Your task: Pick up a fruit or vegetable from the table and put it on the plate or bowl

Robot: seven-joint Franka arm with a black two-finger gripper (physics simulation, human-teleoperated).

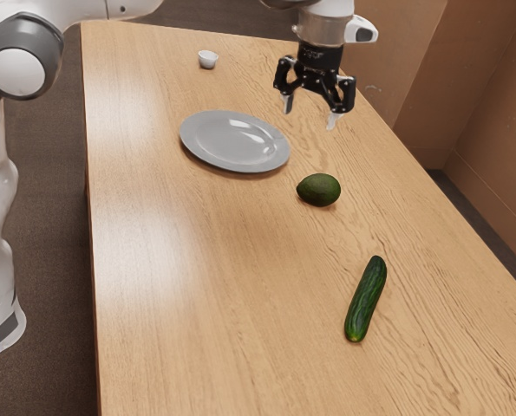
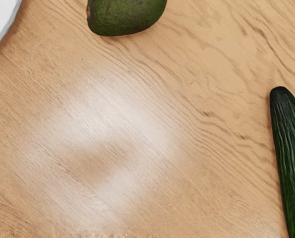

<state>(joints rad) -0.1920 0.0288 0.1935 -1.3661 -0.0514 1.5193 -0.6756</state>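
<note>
The task is at its very start: nothing has been picked up yet. The black two-finger gripper [image 1: 310, 116] hangs above the light wooden table [image 1: 197, 286] near its far edge, its fingers spread apart with nothing between them. The dark green rounded avocado [image 1: 318, 189] lies on the table's middle stretch, near the round grey plate [image 1: 234, 140] but apart from it, and looks like the closer pick. The long dark green cucumber [image 1: 366, 298] lies well apart, toward the near edge. A small white bowl [image 1: 207, 58] sits by the far edge. Both the plate and the bowl hold nothing. What is left, I judge, is the reach down, the grasp, the carry and the release.
</note>
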